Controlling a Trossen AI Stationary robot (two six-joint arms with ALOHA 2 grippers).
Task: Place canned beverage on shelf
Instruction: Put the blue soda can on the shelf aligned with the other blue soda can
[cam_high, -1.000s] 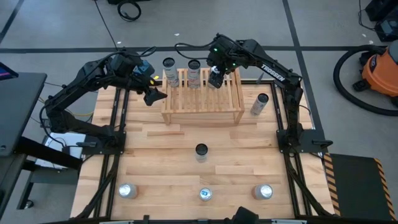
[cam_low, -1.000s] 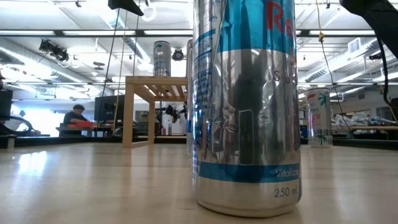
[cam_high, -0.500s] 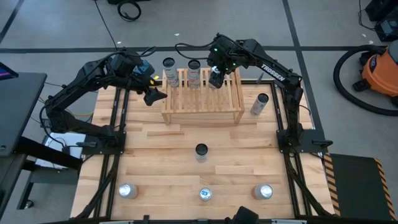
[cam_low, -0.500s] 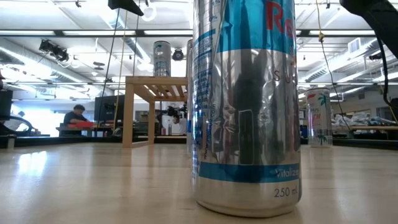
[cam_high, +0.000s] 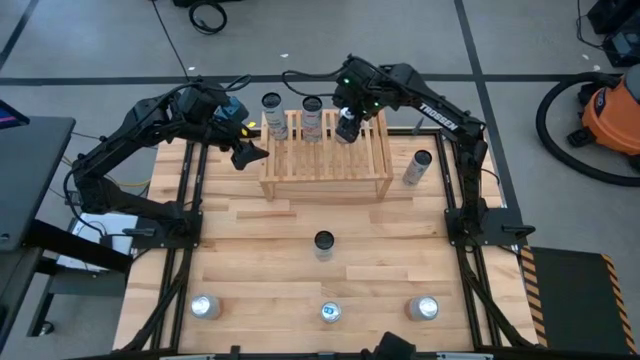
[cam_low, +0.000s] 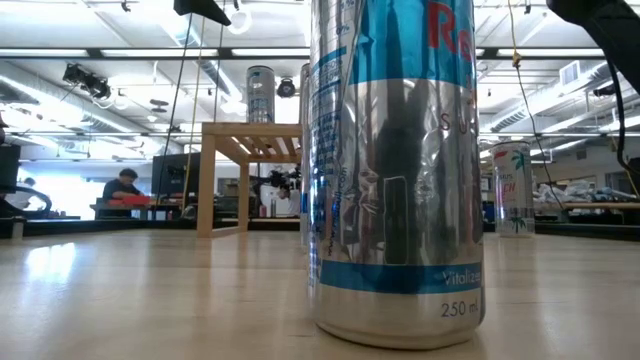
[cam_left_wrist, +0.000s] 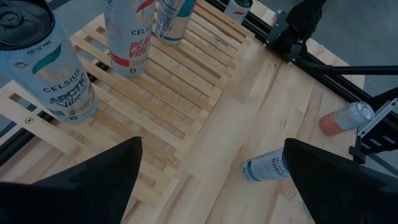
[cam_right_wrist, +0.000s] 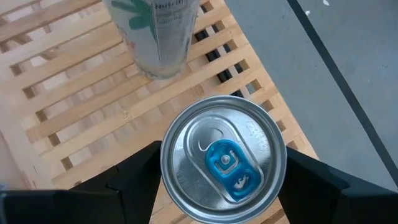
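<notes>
- Placing step: right gripper (cam_high: 346, 124) pinching can (cam_right_wrist: 222, 163) over shelf (cam_high: 325, 165).
- Next: lower upright onto slats, then release.
- Left gripper (cam_high: 243, 152) beside shelf, jaws spread, empty.

I read "CELSIUS ARCTIC VIBE" on the pale can (cam_left_wrist: 50, 68) at the corner of the shelf (cam_left_wrist: 168, 87). The next can (cam_left_wrist: 129, 34) says "CELSIUS" and "PEA". The big near can (cam_low: 395, 170) shows "250 m" and "Vitaliz".
</notes>
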